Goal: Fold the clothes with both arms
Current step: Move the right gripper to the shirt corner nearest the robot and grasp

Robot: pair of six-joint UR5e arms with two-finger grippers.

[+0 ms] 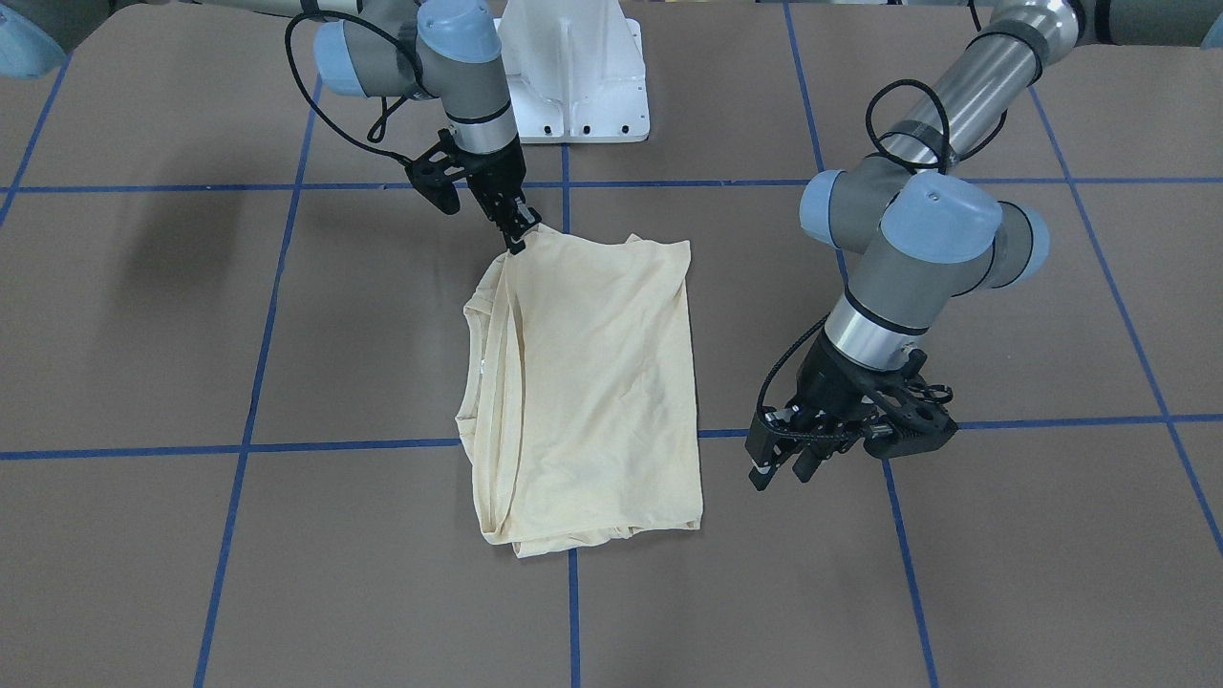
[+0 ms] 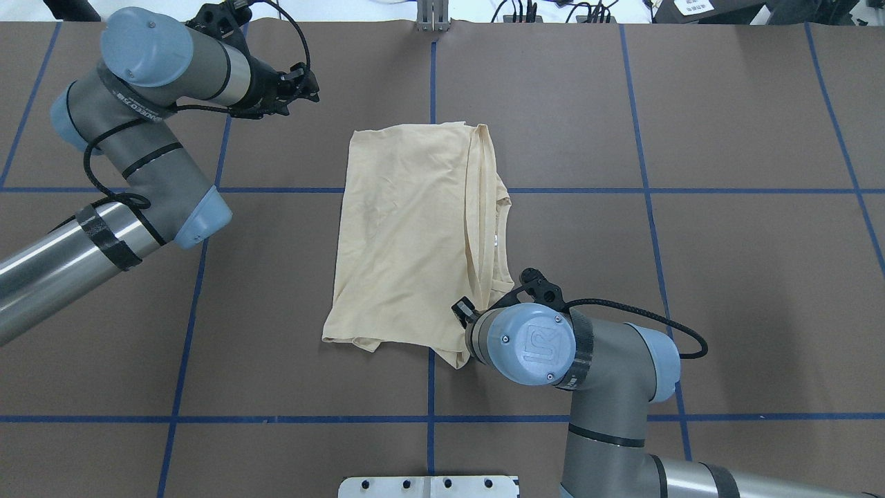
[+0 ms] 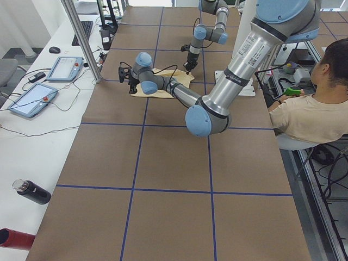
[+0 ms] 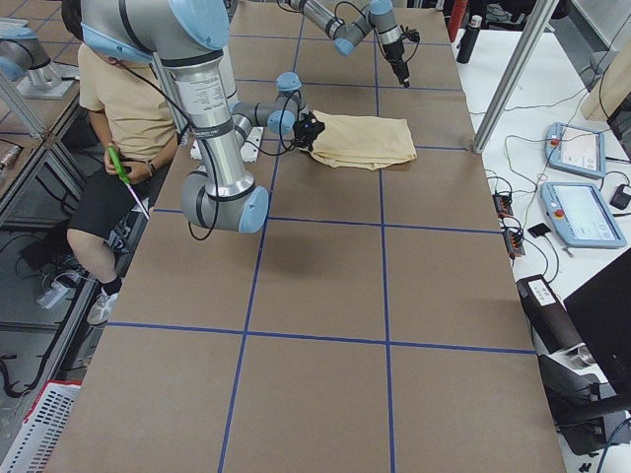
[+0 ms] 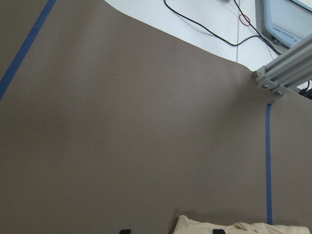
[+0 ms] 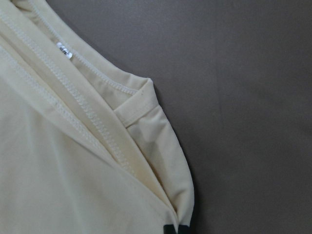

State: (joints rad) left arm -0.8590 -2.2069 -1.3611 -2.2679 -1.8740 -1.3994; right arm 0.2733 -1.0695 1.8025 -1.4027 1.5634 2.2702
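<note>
The cream-yellow T-shirt [image 1: 592,382] lies folded into a rough rectangle at the table's middle, plain side up, so its print is hidden. It also shows in the overhead view [image 2: 408,235]. Its collar edge and small white neck tag [image 6: 63,50] show in the right wrist view. My right gripper [image 1: 517,239] is shut on the shirt's corner nearest the robot's base; in the overhead view my wrist hides it. My left gripper [image 1: 783,473] is open and empty, raised over the table beside the shirt's far corner, apart from it. The left wrist view shows only the shirt's edge [image 5: 234,226].
The brown table carries a grid of blue tape lines [image 1: 354,444]. The white base pedestal [image 1: 573,76] stands at the robot's edge. A seated operator [image 3: 310,114] is beside the table. Tablets [image 3: 65,68], cables and bottles [image 3: 30,191] lie on the white side bench.
</note>
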